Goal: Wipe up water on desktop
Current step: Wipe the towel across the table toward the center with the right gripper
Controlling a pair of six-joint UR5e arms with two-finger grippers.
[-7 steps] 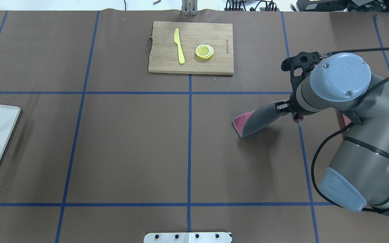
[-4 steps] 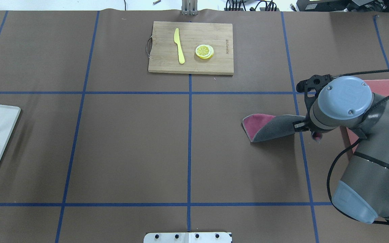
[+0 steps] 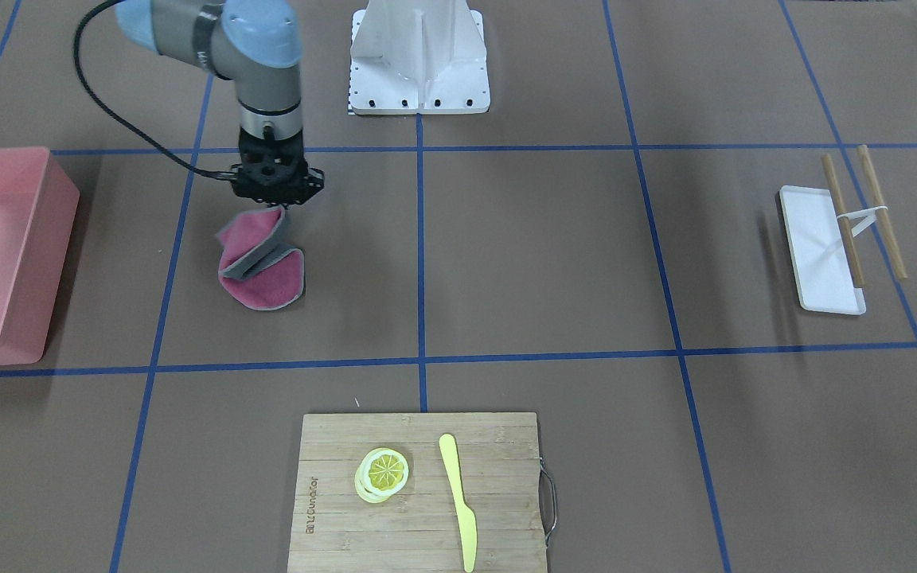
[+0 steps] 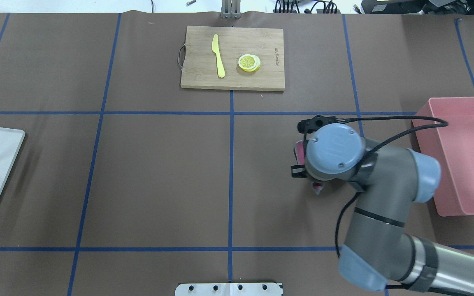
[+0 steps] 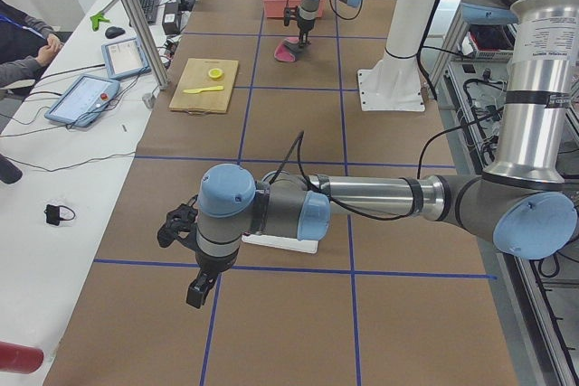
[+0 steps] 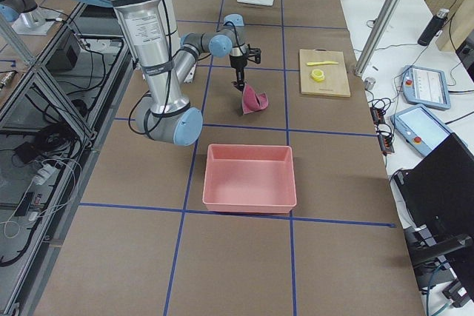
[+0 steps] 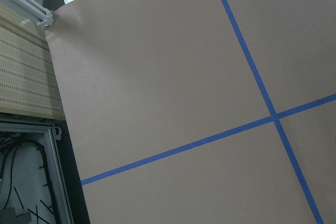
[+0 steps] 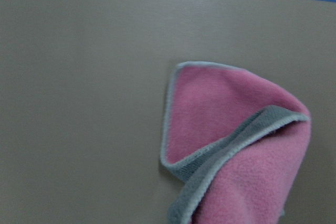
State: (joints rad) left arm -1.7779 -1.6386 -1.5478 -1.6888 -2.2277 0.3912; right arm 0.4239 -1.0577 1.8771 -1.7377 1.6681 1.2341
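Wiping well here, I judge, means lowering the pink cloth [image 3: 262, 274] so more of its fabric lies flat on the brown counter [image 3: 546, 255], then dragging it in slow overlapping strokes without loosening the pinch. No wet patch can be made out, so the whole square beside the pink bin [image 3: 62, 263] deserves a pass. The right hand [image 3: 274, 204] is clenched on the cloth's top edge, its fingers closed to the fabric's thickness. The cloth hangs folded, its lower lobe resting on the counter. The left hand [image 5: 194, 294] hangs well apart; whether it is open I cannot tell
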